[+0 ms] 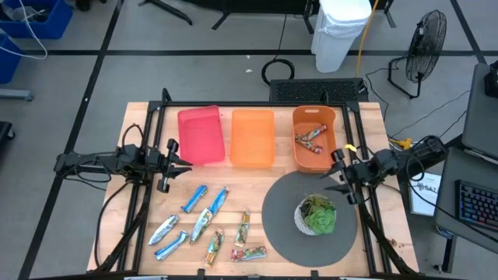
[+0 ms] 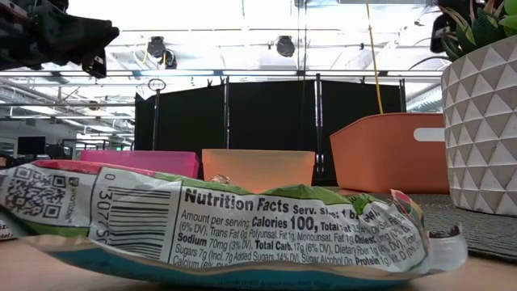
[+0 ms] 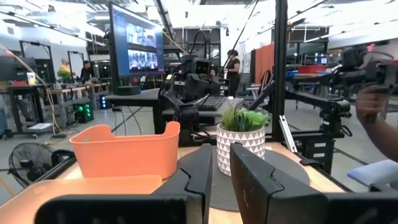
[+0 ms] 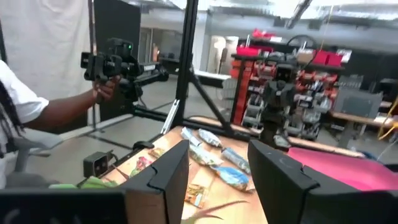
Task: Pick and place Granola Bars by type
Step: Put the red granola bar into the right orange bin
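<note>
Several granola bars lie flat on the wooden table near its front edge. The blue ones (image 1: 204, 210) are to the left and the green-gold ones (image 1: 243, 229) to the right. One bar (image 2: 218, 226) fills the low view. Two brown-red bars (image 1: 311, 140) lie in the deep orange bin (image 1: 333, 124). My left gripper (image 1: 185, 162) hovers by the pink tray (image 1: 201, 136), level, its fingers (image 3: 205, 171) a narrow gap apart with nothing between them. My right gripper (image 1: 336, 175) hovers in front of the deep bin, its fingers (image 4: 171, 171) partly open and empty.
A flat orange tray (image 1: 253, 138) sits between the pink tray and the deep bin. A potted plant (image 1: 315, 215) in a white pot stands on a round grey mat (image 1: 280, 210) at the front right. A person's hand (image 4: 106, 90) holds a device beyond the table.
</note>
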